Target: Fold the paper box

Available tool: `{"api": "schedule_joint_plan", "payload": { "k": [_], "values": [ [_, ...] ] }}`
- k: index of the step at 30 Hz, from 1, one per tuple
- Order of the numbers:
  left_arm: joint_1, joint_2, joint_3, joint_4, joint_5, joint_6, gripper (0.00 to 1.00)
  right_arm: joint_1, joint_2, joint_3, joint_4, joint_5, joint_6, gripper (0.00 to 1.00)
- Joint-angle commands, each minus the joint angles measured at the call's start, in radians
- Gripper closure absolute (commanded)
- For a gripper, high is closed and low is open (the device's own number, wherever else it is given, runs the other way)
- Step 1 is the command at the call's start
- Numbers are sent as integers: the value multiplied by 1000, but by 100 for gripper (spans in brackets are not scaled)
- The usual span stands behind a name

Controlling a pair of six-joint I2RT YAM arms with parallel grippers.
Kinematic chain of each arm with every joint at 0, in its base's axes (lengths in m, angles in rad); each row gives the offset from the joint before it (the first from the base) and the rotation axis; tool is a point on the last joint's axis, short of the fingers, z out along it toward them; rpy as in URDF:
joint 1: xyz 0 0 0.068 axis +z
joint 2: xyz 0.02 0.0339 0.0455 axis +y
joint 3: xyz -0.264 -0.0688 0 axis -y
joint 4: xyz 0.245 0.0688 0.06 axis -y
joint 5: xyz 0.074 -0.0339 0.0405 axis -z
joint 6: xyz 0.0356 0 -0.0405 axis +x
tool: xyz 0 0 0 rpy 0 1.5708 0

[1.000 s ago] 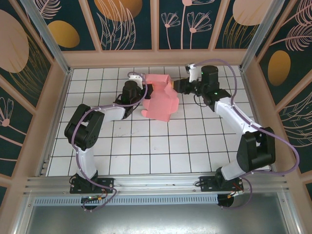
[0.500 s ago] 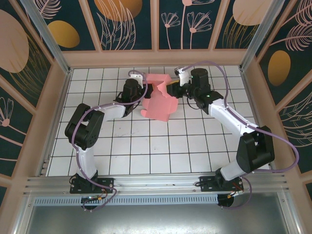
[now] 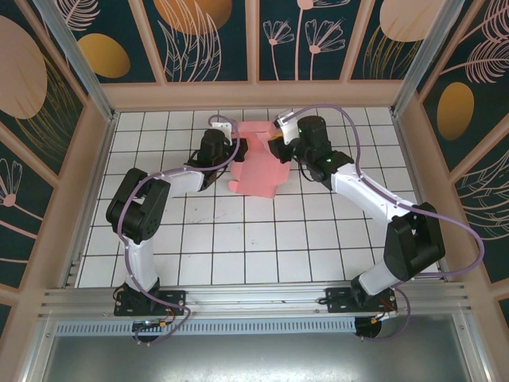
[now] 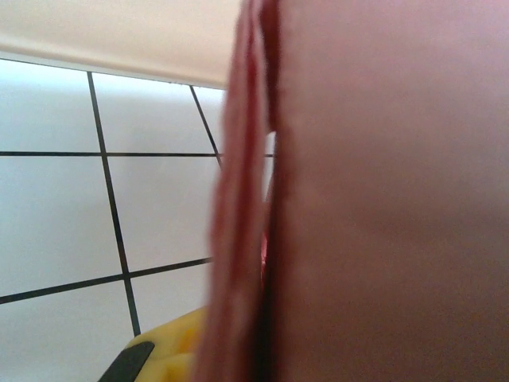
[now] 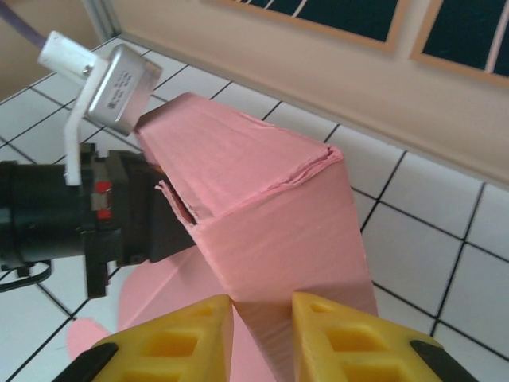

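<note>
Right wrist: right claw straddles the paper box.

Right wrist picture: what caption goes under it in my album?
Right hand straddling a raised fold of the pink paper box.

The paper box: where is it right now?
In the top view, the paper box is at the far middle of the table, between the left claw and right claw.

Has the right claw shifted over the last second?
Yes: the right claw moved left across the floor tiles, closing in on the paper box.
</note>
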Motion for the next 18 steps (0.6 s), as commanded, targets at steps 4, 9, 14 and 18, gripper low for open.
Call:
{"api": "schedule_joint_plan", "payload": {
  "k": [4, 9, 14, 18],
  "values": [
    [-14, 7, 39, 36, 58, 11, 100, 36, 36, -7, 82, 128, -29, 73],
    [-15, 21, 45, 38, 70, 10, 100, 67, 62, -7, 127, 236, -19, 71],
    [-14, 29, 53, 36, 73, 8, 100, 95, 86, 3, 154, 338, -26, 70],
    [-15, 31, 60, 33, 75, 8, 100, 106, 102, 11, 166, 405, -47, 74]
  ]
}}
